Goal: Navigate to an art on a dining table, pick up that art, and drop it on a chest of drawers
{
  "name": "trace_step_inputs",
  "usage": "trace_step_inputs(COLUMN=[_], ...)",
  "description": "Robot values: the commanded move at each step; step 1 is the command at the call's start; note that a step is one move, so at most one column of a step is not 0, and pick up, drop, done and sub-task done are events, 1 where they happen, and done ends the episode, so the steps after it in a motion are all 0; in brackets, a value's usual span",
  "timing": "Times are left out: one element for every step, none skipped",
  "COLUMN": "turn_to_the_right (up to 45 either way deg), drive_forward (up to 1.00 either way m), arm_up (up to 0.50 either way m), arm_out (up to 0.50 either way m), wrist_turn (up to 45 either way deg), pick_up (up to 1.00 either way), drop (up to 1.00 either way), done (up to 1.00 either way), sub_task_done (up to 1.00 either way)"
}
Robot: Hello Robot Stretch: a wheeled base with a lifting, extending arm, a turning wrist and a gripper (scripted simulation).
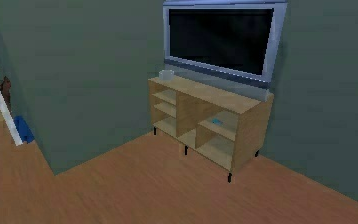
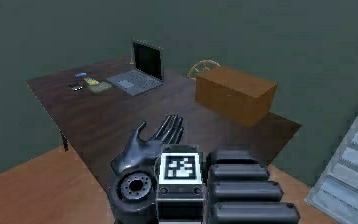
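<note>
My gripper's dark hand shows in the arm side view against the near edge of a dark wooden table (image 2: 82, 112). Just below it are the gripper's dark round body and a white square marker (image 2: 182, 167). The hand lies at the gripper's far end with the tabletop behind it, so I cannot tell whether the gripper holds anything. In the forward view a light wooden shelf unit (image 1: 249, 118) stands against the green wall under a large dark screen (image 1: 222, 40).
On the table are an open laptop (image 2: 142, 68), a brown cardboard box (image 2: 235, 95) and small flat things (image 2: 87, 85); a chair back (image 2: 200, 68) shows behind. A pale slatted piece (image 2: 342, 180) stands at the right. The shelf unit carries a small pale thing (image 1: 167, 73).
</note>
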Motion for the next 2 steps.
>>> trace_step_inputs(turn_to_the_right=[0.0,0.0], drive_forward=[0.00,0.00], arm_up=[0.00,0.00], arm_out=[0.26,0.00], wrist_turn=[0.0,45.0], pick_up=[0.00,0.00], drop=[0.00,0.00], done=[0.00,0.00], sub_task_done=[0.00,0.00])
